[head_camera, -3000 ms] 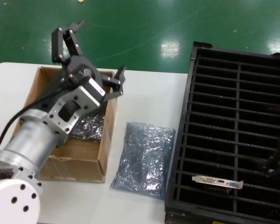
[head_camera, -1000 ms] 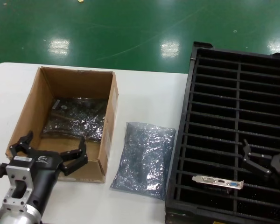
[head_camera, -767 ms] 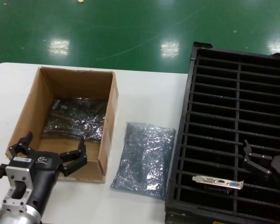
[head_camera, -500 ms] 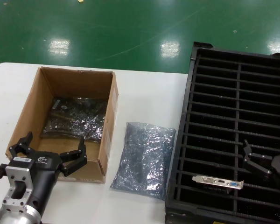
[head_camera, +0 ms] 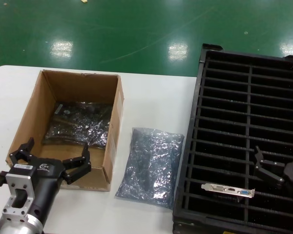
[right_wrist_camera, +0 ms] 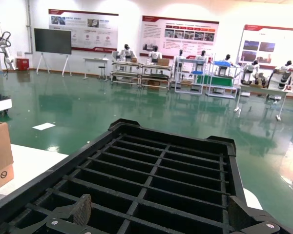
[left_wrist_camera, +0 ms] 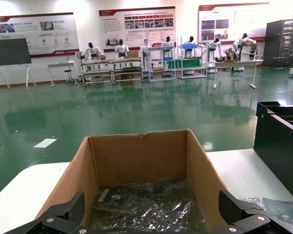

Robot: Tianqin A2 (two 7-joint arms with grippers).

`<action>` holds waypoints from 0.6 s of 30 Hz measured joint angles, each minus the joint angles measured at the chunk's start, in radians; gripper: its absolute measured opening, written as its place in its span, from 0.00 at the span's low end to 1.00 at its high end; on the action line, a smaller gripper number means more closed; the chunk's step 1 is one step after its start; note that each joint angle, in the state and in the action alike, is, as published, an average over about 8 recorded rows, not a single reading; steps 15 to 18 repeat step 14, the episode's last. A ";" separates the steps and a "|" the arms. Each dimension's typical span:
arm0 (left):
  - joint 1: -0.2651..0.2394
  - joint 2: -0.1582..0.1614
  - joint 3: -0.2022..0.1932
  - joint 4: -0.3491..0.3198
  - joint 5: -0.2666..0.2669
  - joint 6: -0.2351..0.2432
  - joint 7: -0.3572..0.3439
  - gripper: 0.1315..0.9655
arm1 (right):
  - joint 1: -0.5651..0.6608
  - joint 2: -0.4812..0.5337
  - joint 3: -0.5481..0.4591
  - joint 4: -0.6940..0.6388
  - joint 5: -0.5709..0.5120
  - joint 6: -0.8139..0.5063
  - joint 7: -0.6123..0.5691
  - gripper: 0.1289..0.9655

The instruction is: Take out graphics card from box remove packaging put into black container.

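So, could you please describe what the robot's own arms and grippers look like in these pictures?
The left arm ends in a silvery metal wrist block with round and slotted cut-outs, a black cable running beside it. Its left gripper is black, with angular, claw-like fingers and a small white logo on the body. The right gripper is black too, with similar thin angular fingers; only part shows at the frame edge.

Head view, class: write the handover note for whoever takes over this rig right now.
Left gripper open, empty, at the near end of the box.
Right gripper open, empty, over the black container.
One graphics card sits in a near slot.
An emptied-looking packaging bag lies on the table between box and container.
Left: bagged items in the box need lifting out, unbagging, slotting.
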State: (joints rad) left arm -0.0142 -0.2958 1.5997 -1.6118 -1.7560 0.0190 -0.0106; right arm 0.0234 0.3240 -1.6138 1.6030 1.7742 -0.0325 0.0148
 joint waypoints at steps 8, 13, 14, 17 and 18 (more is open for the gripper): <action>0.000 0.000 0.000 0.000 0.000 0.000 0.000 1.00 | 0.000 0.000 0.000 0.000 0.000 0.000 0.000 1.00; 0.000 0.000 0.000 0.000 0.000 0.000 0.000 1.00 | 0.000 0.000 0.000 0.000 0.000 0.000 0.000 1.00; 0.000 0.000 0.000 0.000 0.000 0.000 0.000 1.00 | 0.000 0.000 0.000 0.000 0.000 0.000 0.000 1.00; 0.000 0.000 0.000 0.000 0.000 0.000 0.000 1.00 | 0.000 0.000 0.000 0.000 0.000 0.000 0.000 1.00; 0.000 0.000 0.000 0.000 0.000 0.000 0.000 1.00 | 0.000 0.000 0.000 0.000 0.000 0.000 0.000 1.00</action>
